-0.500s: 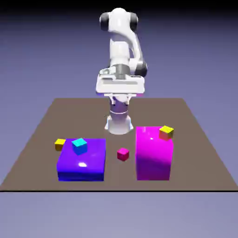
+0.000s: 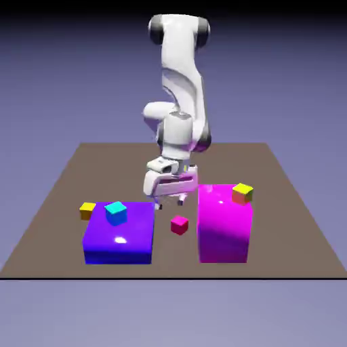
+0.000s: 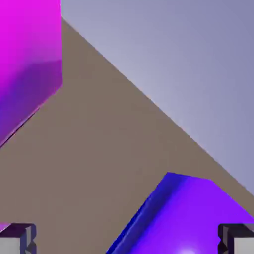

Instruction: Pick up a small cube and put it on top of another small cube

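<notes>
The small cube point(image 2: 179, 225), tiny and magenta-pink, lies on the brown table between the two big blocks. My gripper point(image 2: 170, 202) hangs just behind and above it, open, with nothing between its fingers. Another small cube point(image 2: 87, 211), tiny and yellow, sits on the table at the exterior view's left, beside the blue-violet block point(image 2: 118, 236). In the hand view the two grey fingertips point(image 3: 18, 238) stand wide apart at the bottom corners. Neither small cube shows in that view.
A cyan cube point(image 2: 116, 213) rests on the blue-violet block. A large magenta block point(image 2: 225, 230) stands at the exterior view's right with a yellow-topped, orange-sided cube point(image 2: 242, 193) on it. The hand view shows the magenta block point(image 3: 30, 54), the blue-violet block point(image 3: 198, 218) and the table's edge.
The arm has reached forward and down. The hand has dropped from high above the table's back to just over the gap between the two big blocks. The cubes have not moved.
</notes>
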### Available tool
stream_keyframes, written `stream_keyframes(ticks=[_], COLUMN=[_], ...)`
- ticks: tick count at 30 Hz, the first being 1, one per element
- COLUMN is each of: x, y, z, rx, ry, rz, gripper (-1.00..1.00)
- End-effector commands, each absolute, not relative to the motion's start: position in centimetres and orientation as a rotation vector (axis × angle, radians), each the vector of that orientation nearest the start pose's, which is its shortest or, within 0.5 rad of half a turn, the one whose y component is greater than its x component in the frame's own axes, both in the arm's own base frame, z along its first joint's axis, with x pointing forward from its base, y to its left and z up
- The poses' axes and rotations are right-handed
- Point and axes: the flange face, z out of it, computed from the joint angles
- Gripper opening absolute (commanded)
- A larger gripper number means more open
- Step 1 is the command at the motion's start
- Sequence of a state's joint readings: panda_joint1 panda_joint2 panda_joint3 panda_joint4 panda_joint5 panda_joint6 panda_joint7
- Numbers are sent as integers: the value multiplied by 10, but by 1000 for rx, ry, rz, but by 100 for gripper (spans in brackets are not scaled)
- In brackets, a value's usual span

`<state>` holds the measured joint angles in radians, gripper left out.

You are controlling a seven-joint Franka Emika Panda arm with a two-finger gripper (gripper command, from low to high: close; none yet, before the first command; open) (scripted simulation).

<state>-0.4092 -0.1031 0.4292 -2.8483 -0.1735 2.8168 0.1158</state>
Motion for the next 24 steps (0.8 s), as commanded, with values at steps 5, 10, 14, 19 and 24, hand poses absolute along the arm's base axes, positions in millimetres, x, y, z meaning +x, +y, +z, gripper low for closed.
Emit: stream_keyframes(ticks=[5, 10, 14, 19, 24], x=[319, 323, 322, 316, 318], y=[34, 36, 35, 31, 32], z=[187, 168, 149, 124, 131], rx=[-3207, -3207, -3206, -3206, -3206], ry=[-202, -198, -197, -201, -200], rz=[100, 88, 87, 100, 95], gripper=[0, 0, 0, 0, -100])
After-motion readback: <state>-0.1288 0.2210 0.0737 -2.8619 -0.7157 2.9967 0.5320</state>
